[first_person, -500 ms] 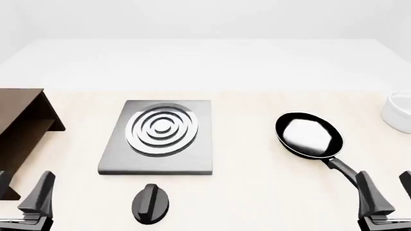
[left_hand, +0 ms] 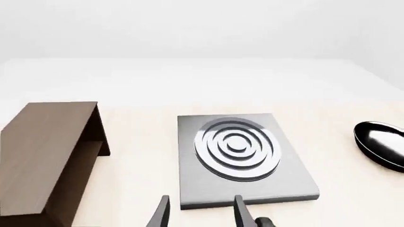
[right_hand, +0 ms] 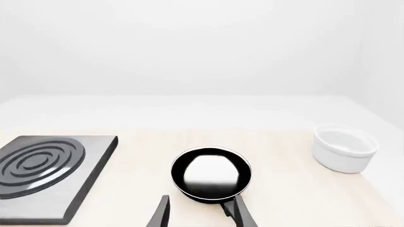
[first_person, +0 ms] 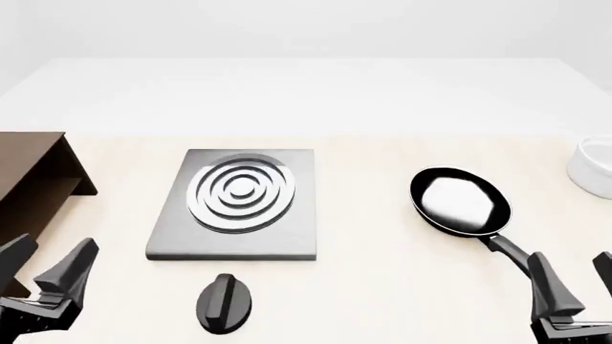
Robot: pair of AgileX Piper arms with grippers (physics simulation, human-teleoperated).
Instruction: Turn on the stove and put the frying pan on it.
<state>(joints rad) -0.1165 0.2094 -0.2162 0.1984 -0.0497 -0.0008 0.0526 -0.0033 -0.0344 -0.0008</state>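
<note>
The stove (first_person: 237,205) is a flat grey slab that lies on the table (first_person: 383,287), a bit left of the middle. Its silver rings (first_person: 239,192) sit on top, and nothing is on them. The small black knob (first_person: 225,304) lies by itself on the table, just in front of the stove's near edge.

The frying pan (first_person: 461,201) sits on the table to the right of the stove, well apart from it. Its inside is shiny. Its long black handle (first_person: 509,251) points toward the near right corner.

The left gripper (first_person: 43,276) is low at the near left, by the brown shelf (first_person: 34,179). Its fingers are spread apart and hold nothing. From its own camera, the fingers (left_hand: 161,213) point at the near edge of the stove.

The right gripper (first_person: 577,281) is low at the near right, close to the end of the handle. Its fingers are apart too and hold nothing. A white bowl (first_person: 595,168) sits at the far right.
</note>
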